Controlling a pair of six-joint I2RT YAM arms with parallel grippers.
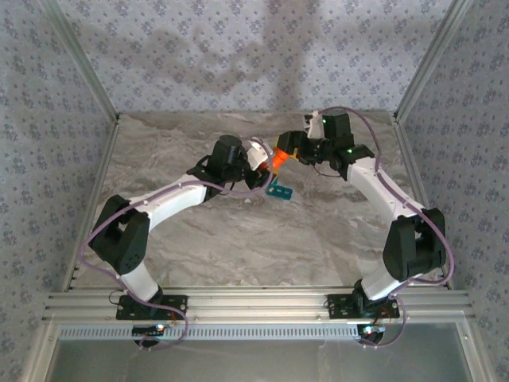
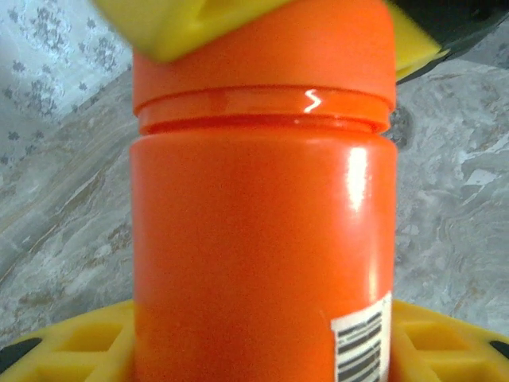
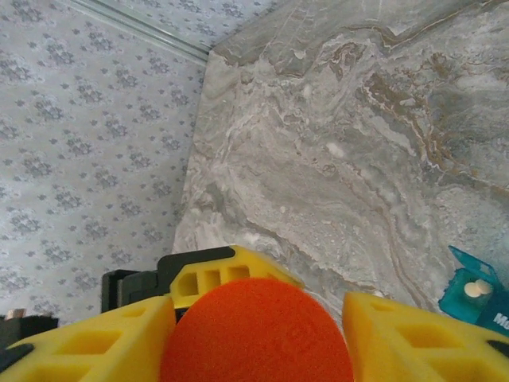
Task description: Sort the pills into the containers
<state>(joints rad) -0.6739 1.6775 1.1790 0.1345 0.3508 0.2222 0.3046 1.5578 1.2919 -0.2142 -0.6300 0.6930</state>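
Observation:
An orange pill bottle (image 2: 262,239) with a barcode label hangs above the table, my left gripper (image 2: 262,354) shut on its body. From overhead the bottle (image 1: 280,161) sits between my left gripper (image 1: 259,159) and my right gripper (image 1: 293,148). My right gripper (image 3: 258,334) straddles the bottle's orange cap (image 3: 258,338), with its yellow fingers (image 3: 87,342) close on both sides. Whether they press on the cap I cannot tell. The teal containers (image 1: 279,190) lie on the table just below the bottle. A white pill (image 3: 477,288) shows in an open compartment of the containers (image 3: 460,301).
The marble table (image 1: 238,239) is walled by patterned panels (image 1: 56,119) at the left, back and right. An aluminium rail (image 1: 254,306) runs along the near edge by the arm bases.

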